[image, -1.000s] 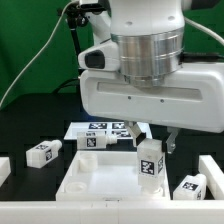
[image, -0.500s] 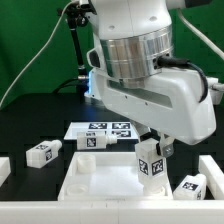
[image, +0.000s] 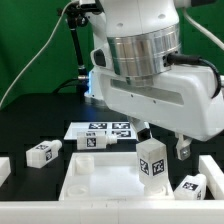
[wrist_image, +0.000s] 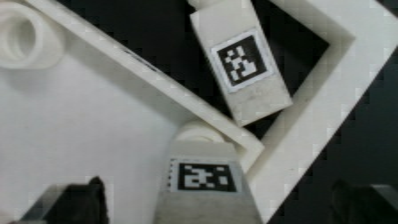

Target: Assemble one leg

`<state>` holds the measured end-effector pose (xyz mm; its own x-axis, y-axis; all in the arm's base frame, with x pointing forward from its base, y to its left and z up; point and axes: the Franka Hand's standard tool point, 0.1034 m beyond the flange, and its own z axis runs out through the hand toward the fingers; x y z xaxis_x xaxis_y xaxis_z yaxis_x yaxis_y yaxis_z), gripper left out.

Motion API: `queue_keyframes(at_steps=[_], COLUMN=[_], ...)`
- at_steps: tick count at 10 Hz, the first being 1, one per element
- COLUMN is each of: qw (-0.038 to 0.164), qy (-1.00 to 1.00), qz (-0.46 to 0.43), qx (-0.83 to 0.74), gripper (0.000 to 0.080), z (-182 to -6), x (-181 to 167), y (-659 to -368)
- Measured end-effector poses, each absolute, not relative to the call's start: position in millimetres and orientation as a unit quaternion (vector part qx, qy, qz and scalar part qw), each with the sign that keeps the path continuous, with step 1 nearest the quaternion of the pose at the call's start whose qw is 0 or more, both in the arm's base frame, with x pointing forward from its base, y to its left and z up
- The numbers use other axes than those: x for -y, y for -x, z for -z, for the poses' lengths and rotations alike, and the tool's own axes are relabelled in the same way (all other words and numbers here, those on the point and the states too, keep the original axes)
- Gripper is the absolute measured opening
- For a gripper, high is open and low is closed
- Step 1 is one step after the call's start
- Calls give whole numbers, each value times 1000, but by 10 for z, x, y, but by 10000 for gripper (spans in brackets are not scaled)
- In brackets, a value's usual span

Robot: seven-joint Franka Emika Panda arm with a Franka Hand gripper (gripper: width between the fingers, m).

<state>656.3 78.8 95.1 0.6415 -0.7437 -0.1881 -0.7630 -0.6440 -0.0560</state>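
the tool (image: 163, 141) is seen spread wide, with nothing gripped. its fingers (image: 183, 150) are set on either side of the leg (image: 151, 160), slightly above it; contact cannot be told. the leg is stood upright, lower right of centre in the exterior view, at a corner of the white tray piece (image: 100, 182). another leg block (image: 42, 152) is laid on the black surface (image: 30, 125) at the left.

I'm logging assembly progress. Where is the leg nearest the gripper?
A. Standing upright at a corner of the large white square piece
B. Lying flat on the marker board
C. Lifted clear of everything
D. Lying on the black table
A: the exterior view shows the leg upright at a corner of the large white square piece, under the open gripper.
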Motion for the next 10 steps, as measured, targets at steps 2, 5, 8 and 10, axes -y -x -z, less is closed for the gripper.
queue_keyframes(at_steps=[2, 5, 8, 10], qw=[71, 76, 81, 83], qy=[934, 981, 996, 993], qz=[-69, -40, -21, -15], qx=[-344, -172, -8, 80], gripper=[648, 649, 649, 649], z=[-947, -958, -935, -915], x=[-788, -754, -714, -697], y=[-6561, -6619, -6644, -6640])
